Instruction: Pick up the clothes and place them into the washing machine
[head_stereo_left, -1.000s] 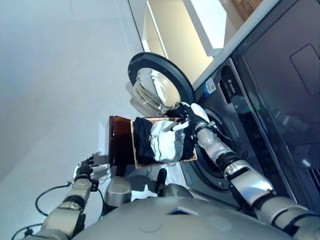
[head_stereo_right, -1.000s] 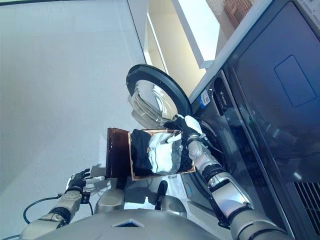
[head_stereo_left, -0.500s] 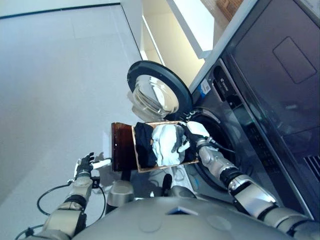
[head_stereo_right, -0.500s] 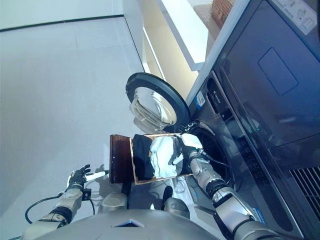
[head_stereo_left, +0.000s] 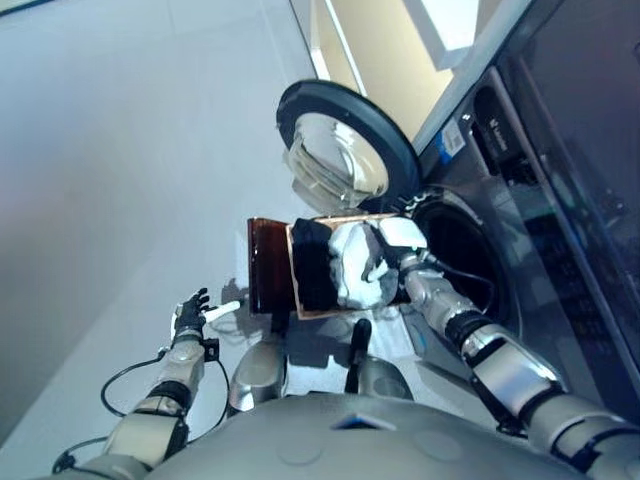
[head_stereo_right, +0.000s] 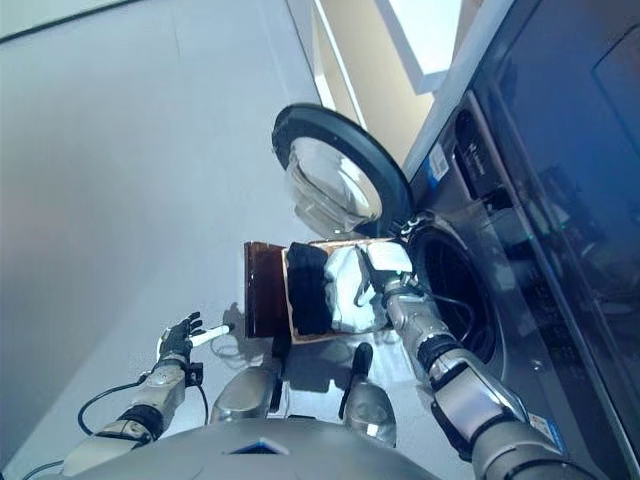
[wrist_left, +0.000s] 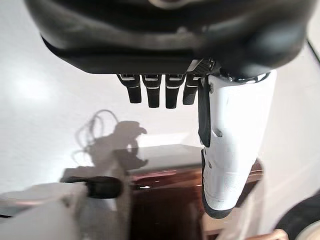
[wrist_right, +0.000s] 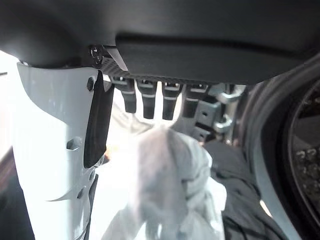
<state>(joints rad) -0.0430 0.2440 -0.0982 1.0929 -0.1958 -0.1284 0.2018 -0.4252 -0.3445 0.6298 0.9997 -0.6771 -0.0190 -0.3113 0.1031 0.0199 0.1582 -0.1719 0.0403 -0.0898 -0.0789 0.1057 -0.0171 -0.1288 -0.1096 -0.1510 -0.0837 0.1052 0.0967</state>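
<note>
A brown basket stands on a brown wooden stool in front of the washing machine, with a black garment and a white garment piled in it. My right hand lies over the white garment at the basket's machine-side edge, fingers straight and not closed on the cloth. A dark garment shows beside the white one in the right wrist view. The round door is swung open and the dark drum opening is right next to the hand. My left hand hangs open over the floor, left of the basket.
Pale floor stretches to the left and far side. A cream wall panel and white ledge stand beyond the door. The brown stool under the basket shows past my left hand's thumb.
The whole view has shifted, so the camera moved. My right hand has stayed over the white garment at the basket's machine side. My left hand has stayed open beside the basket.
</note>
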